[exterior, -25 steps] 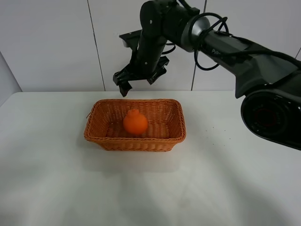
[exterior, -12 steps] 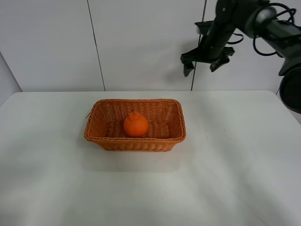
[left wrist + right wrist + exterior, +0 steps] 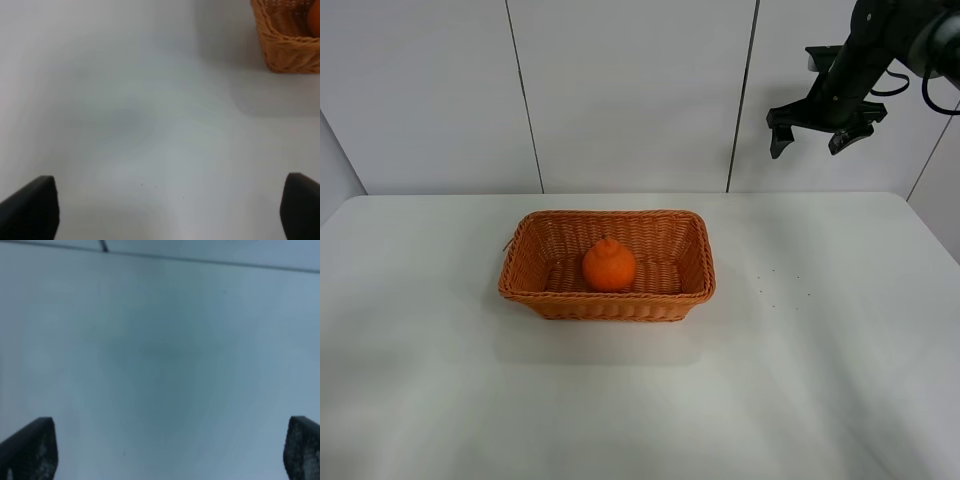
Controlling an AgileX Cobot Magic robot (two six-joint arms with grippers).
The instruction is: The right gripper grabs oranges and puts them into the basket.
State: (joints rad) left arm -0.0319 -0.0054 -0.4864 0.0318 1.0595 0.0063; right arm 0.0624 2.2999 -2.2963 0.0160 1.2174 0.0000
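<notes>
Two tools, both empty: the left tool [image 3: 166, 207] gapes wide over bare counter [image 3: 125, 100] near the wicker basket [image 3: 610, 306]; the orange [image 3: 609, 266] rests mid-basket, so the job looks done, which likely explains the right tool [image 3: 808, 142] hanging high, fingers spread.

Exterior high: raised at the front, angled down across the whole desk [image 3: 840, 380] toward the wall [image 3: 620, 90]. Left wrist: low and close over the desk, sharing a corner of the basket [image 3: 280, 55] with the exterior view. Right wrist: blurred pale surface only.
</notes>
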